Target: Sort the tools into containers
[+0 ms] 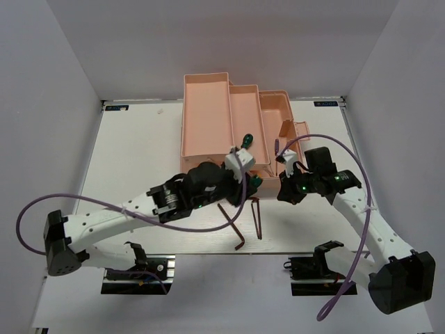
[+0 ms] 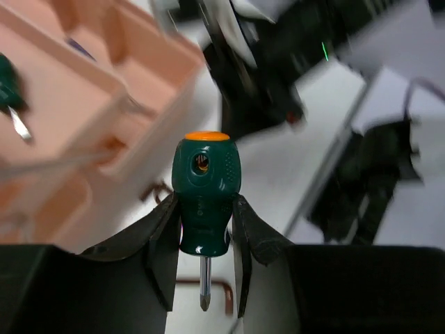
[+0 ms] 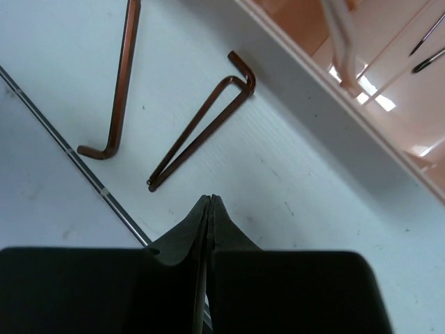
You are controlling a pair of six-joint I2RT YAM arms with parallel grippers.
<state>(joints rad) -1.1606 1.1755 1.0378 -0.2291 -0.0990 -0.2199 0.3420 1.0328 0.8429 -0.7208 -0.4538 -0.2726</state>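
In the left wrist view, the left gripper [image 2: 203,233] has its fingers [image 2: 164,243] partly closed on a stubby green screwdriver [image 2: 204,191], one on each flank of the lower handle. Its long axis runs straight up the frame, with the orange cap at the top and the metal tip at the bottom between the fingertips. In the top view this tool shows as a green spot at frame centre, just off the toolbox's [image 1: 206,78] near edge.

In the right wrist view, the right gripper [image 3: 208,209] at lower centre is pressed shut on nothing, above the white table [image 3: 292,181]. Beyond it lie the hex keys: one [image 3: 119,83] at upper left, long arm running up the frame, its hook at the lower end. Two others [image 3: 208,125], at centre, slant up to the right, their bends nearest the toolbox wall.

Farther off, a second green screwdriver [image 1: 245,141] lies in a tray at upper left of the left wrist view. Thin drivers [image 3: 425,38] rest in a compartment at upper right of the right wrist view.
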